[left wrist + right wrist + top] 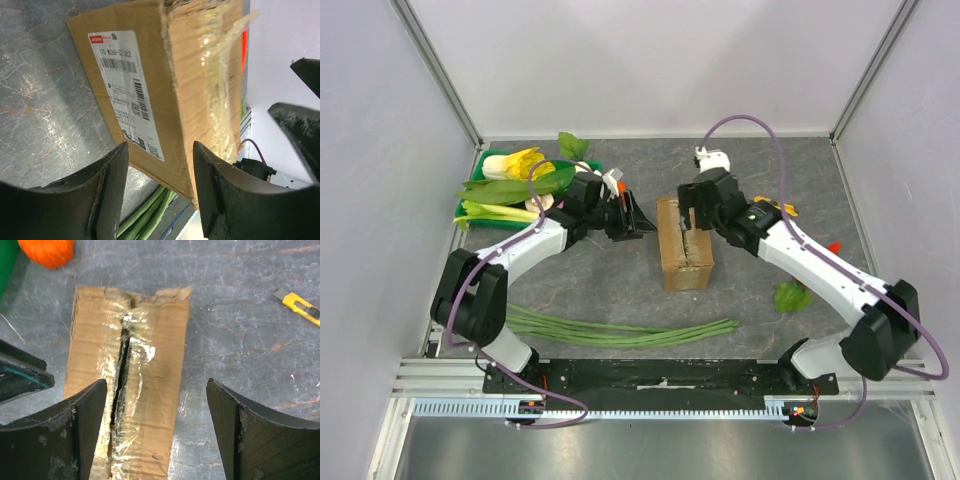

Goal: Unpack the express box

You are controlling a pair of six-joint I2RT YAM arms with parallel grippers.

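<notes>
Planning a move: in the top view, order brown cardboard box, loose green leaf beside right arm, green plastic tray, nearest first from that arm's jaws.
1. Brown cardboard box, centre, directly below them.
2. Loose green leaf, right side.
3. Green plastic tray, far left.

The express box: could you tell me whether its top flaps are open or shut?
Shut: both flaps lie flat on the express box, though the tape along their seam is split, showing a dark gap.

Green tray [485, 158] at far left of grey table [610, 285], leafy greens [508, 190] inside. Long green beans [620, 331] near front. Loose leaf [790, 297] right. Yellow utility knife [301, 307]; small orange pumpkin [47, 251].
</notes>
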